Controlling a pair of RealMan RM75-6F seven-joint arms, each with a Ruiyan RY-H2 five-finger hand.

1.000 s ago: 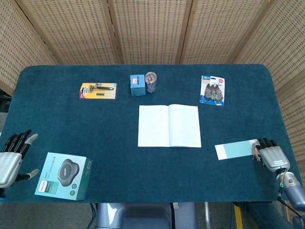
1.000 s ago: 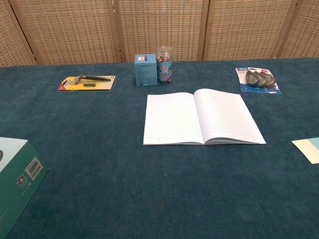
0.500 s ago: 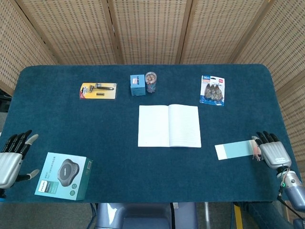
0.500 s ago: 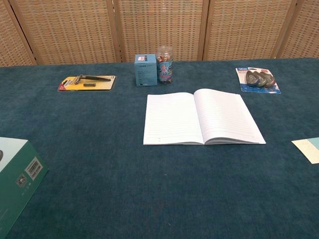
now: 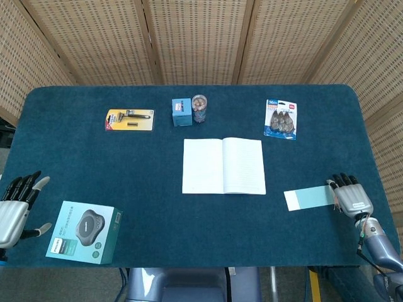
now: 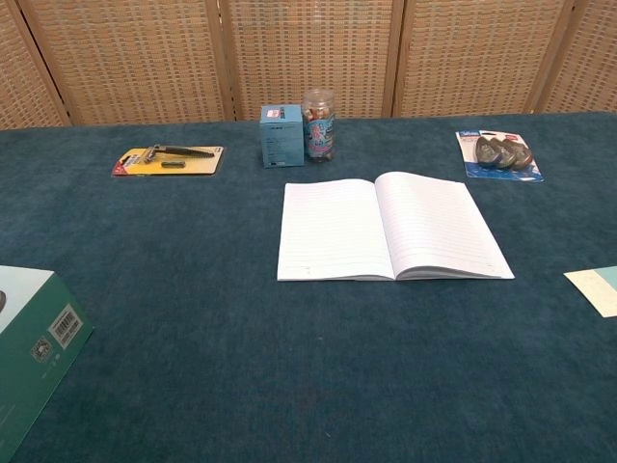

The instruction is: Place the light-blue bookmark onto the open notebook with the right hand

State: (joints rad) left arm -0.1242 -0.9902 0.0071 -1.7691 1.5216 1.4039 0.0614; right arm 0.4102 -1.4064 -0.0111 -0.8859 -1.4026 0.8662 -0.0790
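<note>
The light-blue bookmark (image 5: 308,197) lies flat on the blue cloth at the right, its left end white. Only that white end (image 6: 596,288) and a bit of the light blue show at the edge of the chest view. My right hand (image 5: 347,195) sits at the bookmark's right end with its fingers spread forward, fingertips at or just over the strip's edge; whether they touch it I cannot tell. The open notebook (image 5: 223,166) lies in the middle of the table, also seen as blank lined pages (image 6: 390,228) in the chest view. My left hand (image 5: 17,204) rests open at the far left edge, holding nothing.
A teal boxed device (image 5: 84,232) lies front left beside my left hand. Along the back are a razor pack (image 5: 129,119), a small blue box (image 5: 182,112), a jar (image 5: 199,108) and a blister pack of tape (image 5: 281,119).
My right hand has drawn up and slightly left toward the bookmark's right end. The bookmark, notebook and left hand have not moved.
</note>
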